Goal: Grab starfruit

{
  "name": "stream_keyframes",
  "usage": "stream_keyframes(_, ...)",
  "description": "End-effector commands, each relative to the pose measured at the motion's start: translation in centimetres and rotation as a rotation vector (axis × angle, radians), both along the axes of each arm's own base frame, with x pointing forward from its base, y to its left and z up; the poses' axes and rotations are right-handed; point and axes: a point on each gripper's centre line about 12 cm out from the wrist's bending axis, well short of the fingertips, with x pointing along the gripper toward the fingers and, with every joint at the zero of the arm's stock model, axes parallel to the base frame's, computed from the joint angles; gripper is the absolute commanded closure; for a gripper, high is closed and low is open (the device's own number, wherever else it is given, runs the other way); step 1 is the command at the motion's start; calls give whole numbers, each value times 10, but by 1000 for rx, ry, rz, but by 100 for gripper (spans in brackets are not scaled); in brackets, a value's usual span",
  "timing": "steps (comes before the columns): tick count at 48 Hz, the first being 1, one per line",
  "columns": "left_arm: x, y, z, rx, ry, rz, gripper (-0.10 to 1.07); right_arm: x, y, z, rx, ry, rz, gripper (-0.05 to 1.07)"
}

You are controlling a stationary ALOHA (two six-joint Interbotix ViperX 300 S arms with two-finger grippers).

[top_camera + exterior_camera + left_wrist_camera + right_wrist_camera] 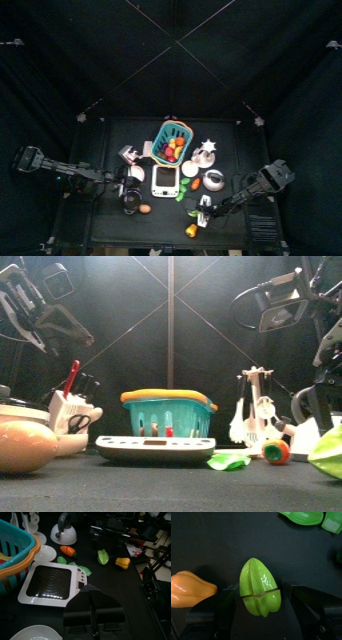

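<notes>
The starfruit [259, 584] is green and ribbed and lies on the black table. It also shows in the top view [205, 204], the left wrist view [103, 557] and at the right edge of the front view [329, 452]. My right gripper [261, 594] is low over it, open, with one jaw on each side of the fruit's near end. My left gripper [95, 596] rests shut at the table's left [128, 181], beside the white induction cooker.
An orange pepper [191, 588] lies close beside the starfruit. Green pieces [308, 518] lie beyond it. A teal basket [174, 141] with fruit stands at the table's middle back, a white kettle [65, 529] and a utensil rack [254, 406] further right. A white bowl [33, 632] sits near the left gripper.
</notes>
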Motion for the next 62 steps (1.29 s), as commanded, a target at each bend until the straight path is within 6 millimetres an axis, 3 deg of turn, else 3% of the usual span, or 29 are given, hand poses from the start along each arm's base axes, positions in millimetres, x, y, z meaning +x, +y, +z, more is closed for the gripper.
stream_keyframes(1,3,0,5,-3,-15,3,99,2,-1,4,8,-14,-5,8)
stream_keyframes(11,3,0,5,-3,-15,3,99,3,-1,5,11,-16,-6,26)
stream_keyframes(19,3,0,4,-2,-14,2,99,7,0,17,24,-46,-9,37)
stream_keyframes(29,4,0,6,-2,-18,2,99,11,1,42,47,-108,-12,37)
stream_keyframes(40,3,0,6,-3,-18,1,99,12,-4,41,45,-106,-27,37)
stream_keyframes(62,3,-1,4,-3,-14,-2,99,37,-21,58,112,-145,-150,37)
